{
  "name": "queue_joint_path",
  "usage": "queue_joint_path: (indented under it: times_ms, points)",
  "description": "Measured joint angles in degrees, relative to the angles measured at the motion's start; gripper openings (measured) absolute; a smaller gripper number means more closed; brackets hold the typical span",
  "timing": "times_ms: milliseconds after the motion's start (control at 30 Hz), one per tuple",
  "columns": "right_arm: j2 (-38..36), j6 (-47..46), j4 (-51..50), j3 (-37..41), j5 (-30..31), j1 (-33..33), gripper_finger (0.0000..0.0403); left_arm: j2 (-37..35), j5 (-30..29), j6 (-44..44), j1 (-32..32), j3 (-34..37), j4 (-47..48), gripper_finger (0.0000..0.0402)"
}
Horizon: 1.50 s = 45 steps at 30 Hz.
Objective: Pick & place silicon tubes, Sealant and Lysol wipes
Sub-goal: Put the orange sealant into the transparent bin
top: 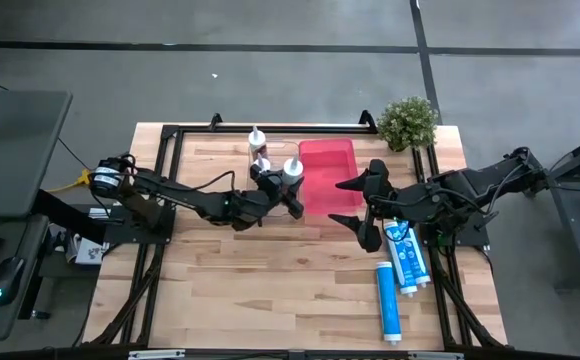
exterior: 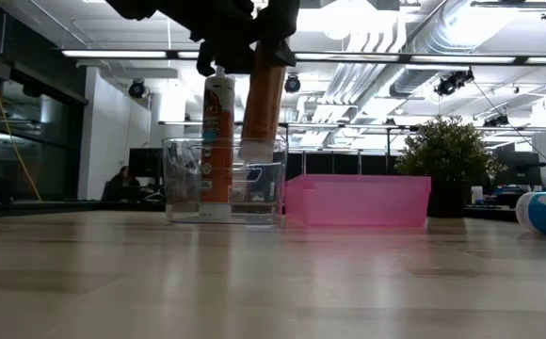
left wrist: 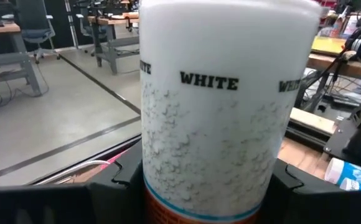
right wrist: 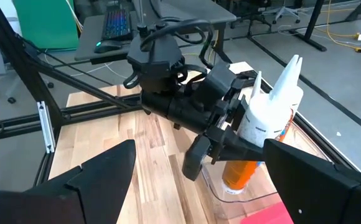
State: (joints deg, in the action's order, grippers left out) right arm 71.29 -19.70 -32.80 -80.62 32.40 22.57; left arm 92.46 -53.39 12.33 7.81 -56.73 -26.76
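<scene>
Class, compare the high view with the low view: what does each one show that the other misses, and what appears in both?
Only the high view shows the right gripper, open beside the pink bin, and all three blue-and-white tubes lying on the table.

Only the low view shows the clear container from the side, with one tube visible standing inside and the held sealant tube partly lowered in.

Both show the left gripper clamped on that tube, the pink bin, and the potted plant.

A white-and-orange sealant tube (top: pixel 292 172) hangs upright over the clear bin (exterior: pixel 224 179) — two other tubes stand inside; three blue-white tubes (top: pixel 398 270) lie flat.
</scene>
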Motion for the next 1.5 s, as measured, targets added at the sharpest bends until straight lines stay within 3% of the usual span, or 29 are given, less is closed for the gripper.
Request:
queue_joint_path:
  times_ms: [300,867,1100,1500]
  points:
    - [0.0,0.0,-0.1,0.0,-0.3,0.0,0.0348,3.8,-1.2,4.3,-0.5,0.0,-0.8,0.0177]
    - [0.0,0.2,-0.7,0.0,-0.3,0.0,0.0348,4.0,-2.7,4.8,-0.7,0.0,0.8,0.0176]
    - [0.0,0.2,-0.7,0.0,-0.4,0.0,0.0348,4.0,-3.6,9.5,-0.7,0.0,5.5,0.0176]
    - [0.0,0.2,-0.6,0.0,-0.7,0.0,0.0348,5.6,-4.1,13.3,-0.7,0.0,5.8,0.0176]
